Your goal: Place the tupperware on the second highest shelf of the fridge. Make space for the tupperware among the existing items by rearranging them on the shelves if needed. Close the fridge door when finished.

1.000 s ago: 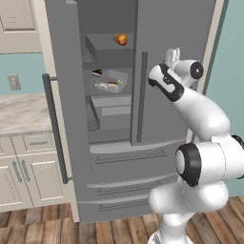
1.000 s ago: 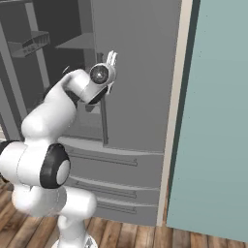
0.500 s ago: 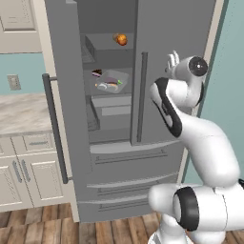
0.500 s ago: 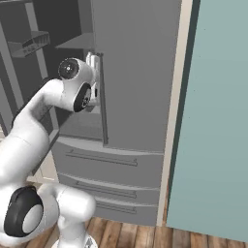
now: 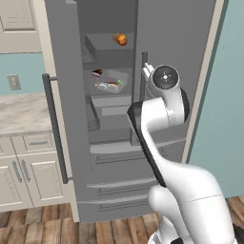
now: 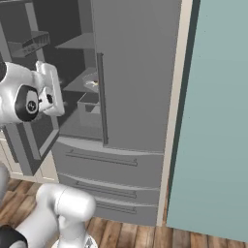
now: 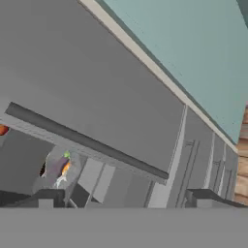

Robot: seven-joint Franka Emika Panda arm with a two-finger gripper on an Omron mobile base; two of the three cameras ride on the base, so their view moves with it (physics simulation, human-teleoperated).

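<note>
Sitting on the second highest shelf (image 5: 119, 93) of the fridge (image 5: 167, 43), the tupperware (image 5: 112, 83) is a shallow pale tray holding purple and orange food, a dark round food (image 5: 96, 73) at its ten o'clock. The gripper (image 7: 128, 201) stands spread apart, empty.

The fridge (image 5: 109, 157) is cut off at the top of both base views. Its closed right door (image 6: 138, 72) hides most of the shelves (image 6: 77, 43) from the right. The tupperware (image 5: 112, 82) is small, but the colours of its food can be told, and in the hand view it is a blurred patch. The arm covers the right door's handle (image 5: 144, 59) lower down.
</note>
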